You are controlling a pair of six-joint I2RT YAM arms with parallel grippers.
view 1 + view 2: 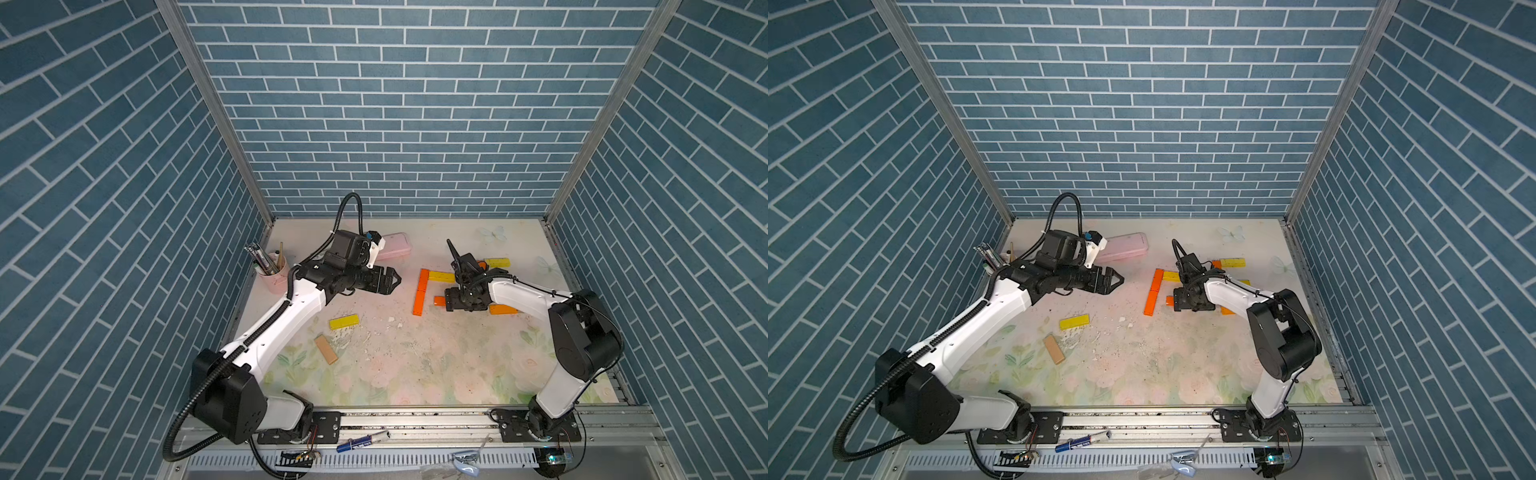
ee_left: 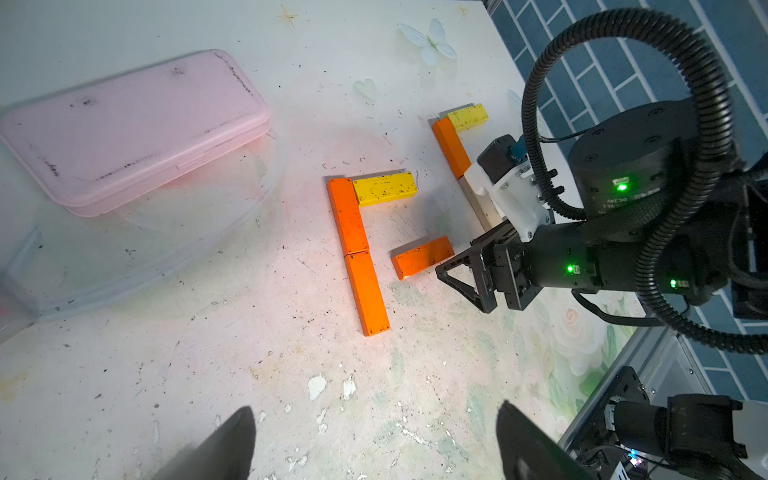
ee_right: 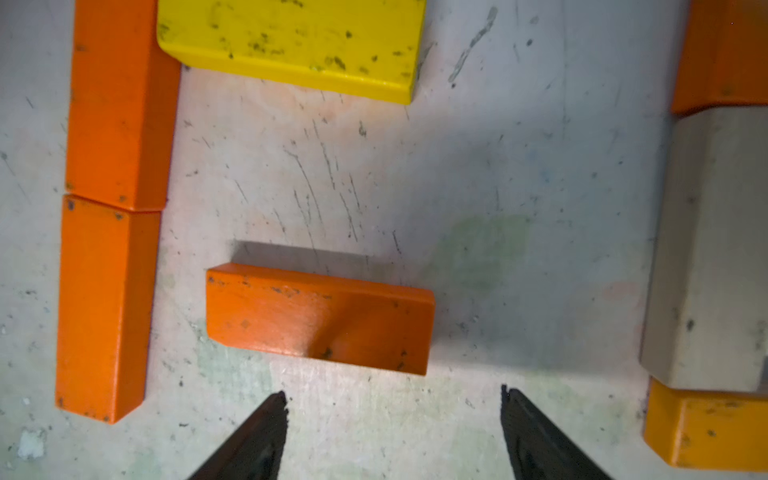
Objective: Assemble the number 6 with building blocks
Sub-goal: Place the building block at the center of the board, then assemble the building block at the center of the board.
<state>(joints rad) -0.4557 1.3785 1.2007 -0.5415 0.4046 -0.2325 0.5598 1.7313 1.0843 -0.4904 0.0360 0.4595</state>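
The right gripper (image 3: 394, 392) hovers low over the scuffed pale tabletop (image 3: 519, 166) with its black fingers spread and nothing between them. The flat orange wooden bar (image 3: 320, 320) lies on the table just beyond its fingertips, crosswise to them and slightly askew. Past that bar, farther from the tool, sits a yellow wooden bar (image 3: 291, 37). It butts against the far end of a straight spine made of two orange bars laid end to end (image 3: 120, 104) (image 3: 104, 307), on the side of the gripper nearest the left arm. On the gripper's other side a plain tan bar (image 3: 715, 249) lies in line with a farther orange bar, and another orange bar lies crosswise at its near end. The left gripper (image 2: 374, 409) hangs well away from the figure, fingers likewise wide apart and empty, with a pink rounded plastic case (image 2: 133, 129) off to its side. The six appears to have its spine and top stroke, and the step in hand looks like the middle stroke, since the loose orange bar is apart from the spine and not square to the yellow one. The next move probably calls for closing the fingers across that bar's narrow width, or nudging it, so that its end meets the joint of the two spine bars. The lower loop needs a side and a base after that.
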